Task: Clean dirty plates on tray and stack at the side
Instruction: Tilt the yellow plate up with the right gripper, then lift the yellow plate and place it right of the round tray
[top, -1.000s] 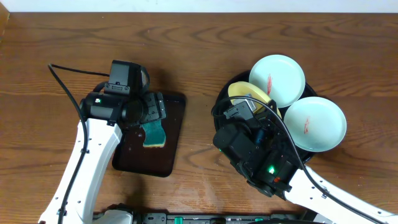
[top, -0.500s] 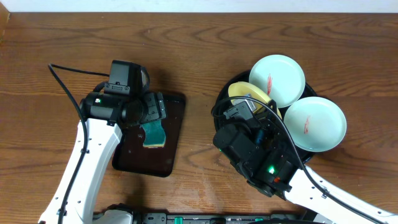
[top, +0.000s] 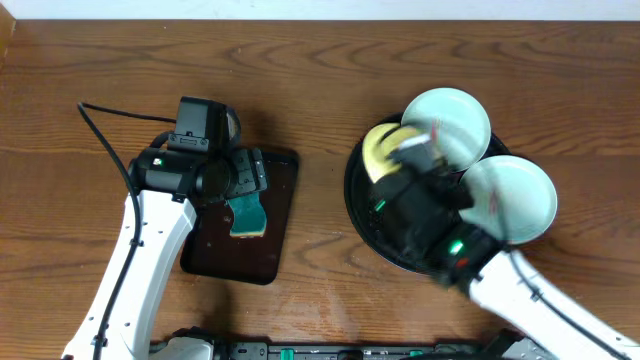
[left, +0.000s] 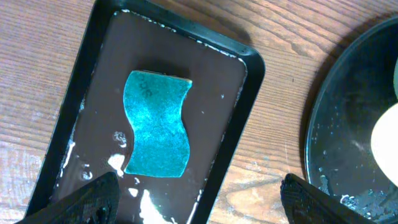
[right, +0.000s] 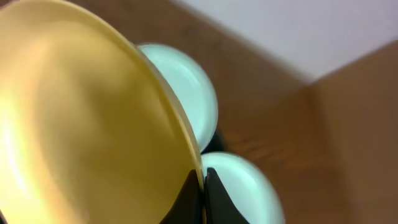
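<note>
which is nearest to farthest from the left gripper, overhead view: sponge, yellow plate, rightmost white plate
From the left gripper:
1. sponge, right beside it, on the rectangular tray
2. yellow plate, at the round tray left side
3. rightmost white plate, far right

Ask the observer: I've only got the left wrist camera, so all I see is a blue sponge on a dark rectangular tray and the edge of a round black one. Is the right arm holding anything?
Observer: Yes. In the right wrist view the right gripper is shut on the rim of the yellow plate.
Operator: Okay, how many other plates are there, and where?
Observer: Two more, both white. From overhead, the upper white plate and the lower white plate sit along the right side of the round black tray, jutting past its rim.
</note>
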